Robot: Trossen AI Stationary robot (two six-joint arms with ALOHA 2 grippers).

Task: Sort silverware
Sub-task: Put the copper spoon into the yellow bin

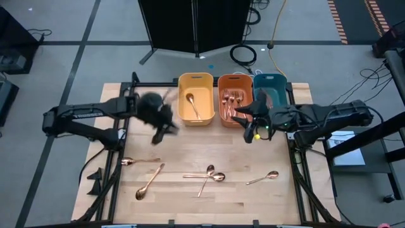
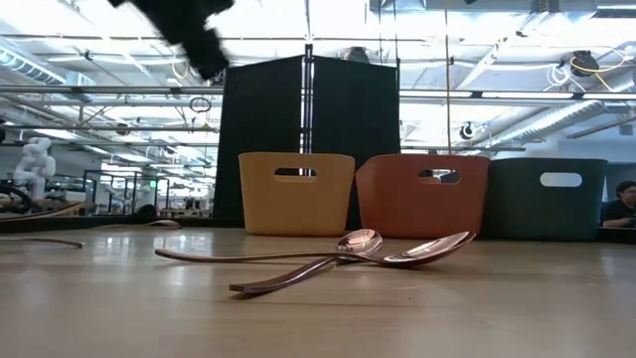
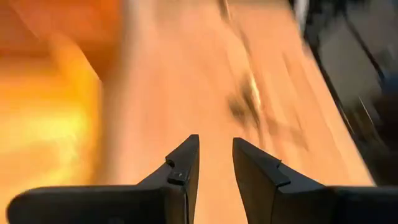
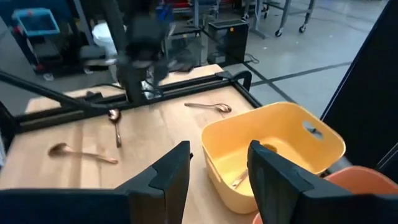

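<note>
Several copper spoons lie flat on the wooden table: one (image 1: 140, 161) at the near left, one (image 1: 150, 182) beside it, a crossed pair (image 1: 205, 176) in the middle and one (image 1: 262, 178) to the right. Another spoon (image 1: 193, 107) lies in the yellow bin (image 1: 195, 82), and forks (image 1: 234, 100) lie in the orange bin (image 1: 235, 79). My left gripper (image 3: 214, 155) hangs blurred above the table, left of the yellow bin, open with nothing between its fingers. My right gripper (image 4: 217, 162) hovers in front of the orange and teal bins, open with nothing between its fingers.
A teal bin (image 1: 271, 82) stands right of the orange one at the table's far edge. Black frame rails (image 1: 114, 183) run along the left and right table edges. A dark screen (image 2: 308, 139) stands behind the bins. Bare wood lies between the bins and the spoons.
</note>
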